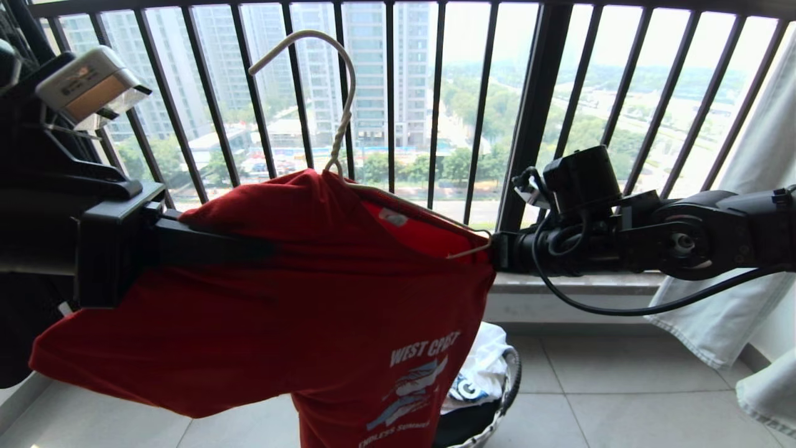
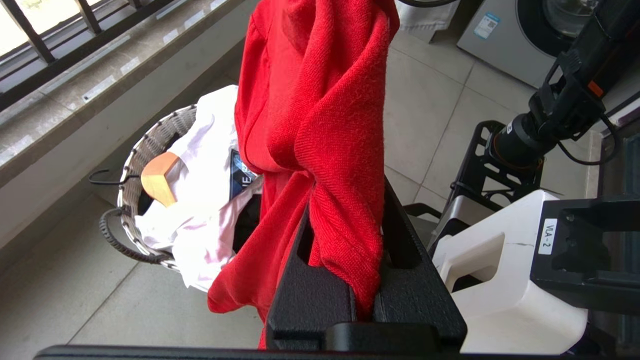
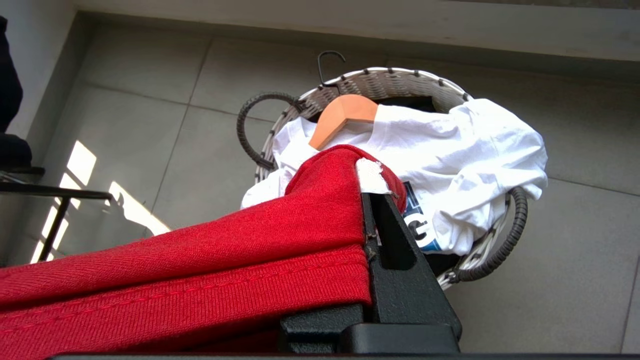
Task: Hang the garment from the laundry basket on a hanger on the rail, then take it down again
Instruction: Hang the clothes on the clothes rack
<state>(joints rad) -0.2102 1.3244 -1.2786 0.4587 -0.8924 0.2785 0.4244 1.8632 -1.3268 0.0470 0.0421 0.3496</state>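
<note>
The red garment (image 1: 298, 292) with white "WEST COAST" lettering hangs stretched between my two grippers in front of the balcony bars. The white wire hanger (image 1: 339, 124) sits inside its neck opening, with the hooked neck sticking up free and one wire end poking out near the right gripper. My left gripper (image 2: 350, 200) is shut on a bunched fold of the garment (image 2: 320, 100). My right gripper (image 1: 497, 252) is shut on the garment's edge (image 3: 200, 260). The laundry basket (image 1: 511, 379) stands on the floor below. The rail is out of view.
The basket (image 3: 380, 80) holds a white shirt (image 3: 450, 150) and a wooden hanger (image 3: 340, 117). The dark barred balcony railing (image 1: 535, 112) and a stone ledge (image 1: 578, 283) lie ahead. Pale cloth (image 1: 746, 249) hangs at the right. A washing machine (image 2: 520, 30) stands behind.
</note>
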